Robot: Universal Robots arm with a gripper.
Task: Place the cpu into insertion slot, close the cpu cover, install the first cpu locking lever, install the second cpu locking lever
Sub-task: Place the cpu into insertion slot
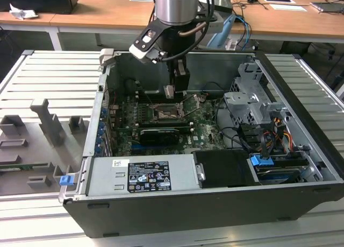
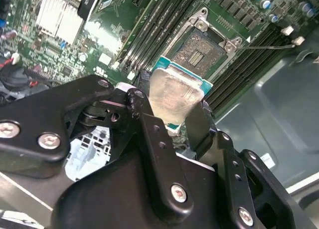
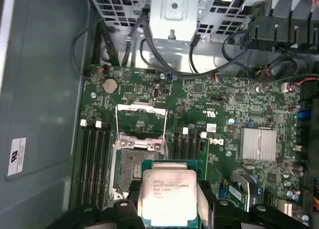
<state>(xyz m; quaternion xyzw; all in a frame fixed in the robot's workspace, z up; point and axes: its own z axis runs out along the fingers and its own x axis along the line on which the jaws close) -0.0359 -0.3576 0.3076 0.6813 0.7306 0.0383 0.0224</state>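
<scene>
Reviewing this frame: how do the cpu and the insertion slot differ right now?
The cpu has a pale silver metal face; the insertion slot has a dark centre. The cpu is clamped in the jaws of the gripper above the green circuit board; the insertion slot is fixed in that board. The insertion slot is empty, its cpu cover swung open; the cpu is not yet seated. Both are square.

Dull silver-beige metal, smooth with a faint sheen, on the cpu. Matt black casing with bright steel screws on the end effector. Glossy green laminate for the circuit board. Thin bare silver metal for the cpu cover. Ribbed pale metal on the heatsink.
</scene>
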